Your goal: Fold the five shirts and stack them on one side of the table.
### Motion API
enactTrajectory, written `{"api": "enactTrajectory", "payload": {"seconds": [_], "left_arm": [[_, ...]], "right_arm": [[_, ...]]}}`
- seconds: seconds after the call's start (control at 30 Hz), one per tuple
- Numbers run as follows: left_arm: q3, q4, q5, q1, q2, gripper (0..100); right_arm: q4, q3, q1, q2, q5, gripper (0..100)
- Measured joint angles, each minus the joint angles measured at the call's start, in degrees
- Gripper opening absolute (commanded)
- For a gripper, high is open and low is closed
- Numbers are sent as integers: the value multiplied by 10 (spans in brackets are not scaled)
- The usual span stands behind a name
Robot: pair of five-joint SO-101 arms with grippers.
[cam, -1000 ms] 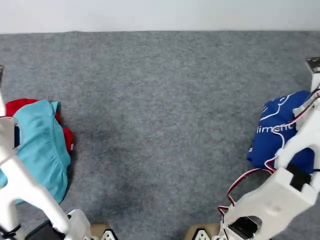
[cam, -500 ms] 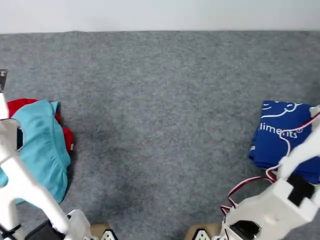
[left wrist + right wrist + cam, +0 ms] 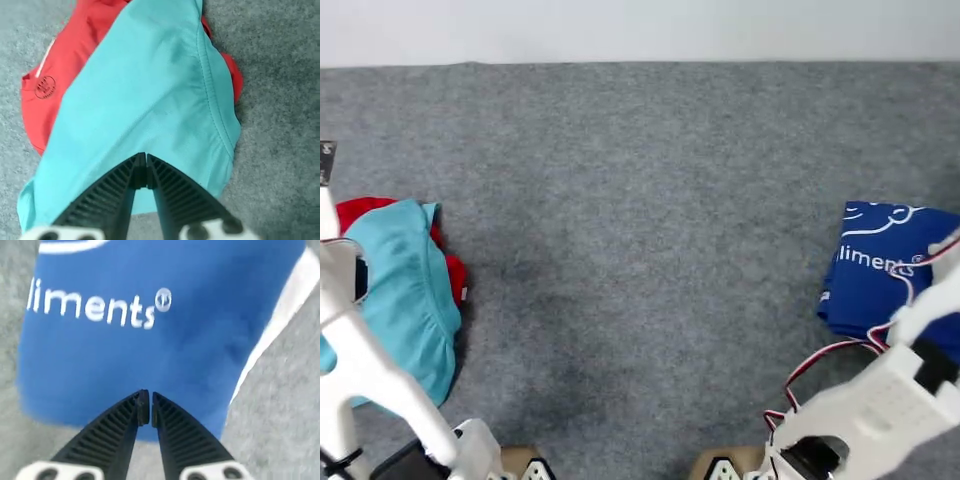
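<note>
A teal shirt [image 3: 405, 290] lies folded on top of a red shirt [image 3: 360, 208] at the table's left side. My left gripper [image 3: 146, 161] hovers over the teal shirt [image 3: 150, 90], fingers shut together with nothing between them; the red shirt [image 3: 55, 65] peeks out beneath. A folded blue shirt [image 3: 880, 270] with white print lies flat at the right edge. My right gripper [image 3: 146, 396] is shut and empty just above the blue shirt [image 3: 125, 340], near its nearer edge.
Grey felt [image 3: 640, 200] covers the table, with open room across the whole middle. A white strip [image 3: 640, 30] runs along the far edge. The left arm [image 3: 350, 350] and right arm [image 3: 890, 400] rise from bases at the near edge.
The right arm pulled back from over the blue shirt toward the near right corner; the shirt, bunched a second ago, now lies flat. The left arm barely shifted.
</note>
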Motion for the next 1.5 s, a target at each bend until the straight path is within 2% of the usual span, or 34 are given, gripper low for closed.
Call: {"api": "enactTrajectory", "payload": {"seconds": [0.1,0.23,0.4,0.57,0.83,1.17,1.23,1.37,1.5], "left_arm": [[0,10,0,0,0,8],[0,11,0,0,0,17],[11,11,-40,0,0,145],[25,12,-58,-22,0,210],[115,11,-177,-12,67,199],[117,-62,-199,14,244,196],[117,-82,-199,13,266,156],[117,-104,-199,13,273,4],[117,-105,-199,20,244,5]], "right_arm": [[58,-5,-11,-3,-1,10],[67,-5,-34,-33,-18,11],[67,25,-52,-105,-46,15],[67,154,-75,-200,-48,15],[67,373,-79,-316,-77,15],[67,412,-79,-371,-140,13],[67,414,-79,-381,-152,12],[68,414,-79,-407,-158,11],[68,447,-79,-445,-160,11]]}}
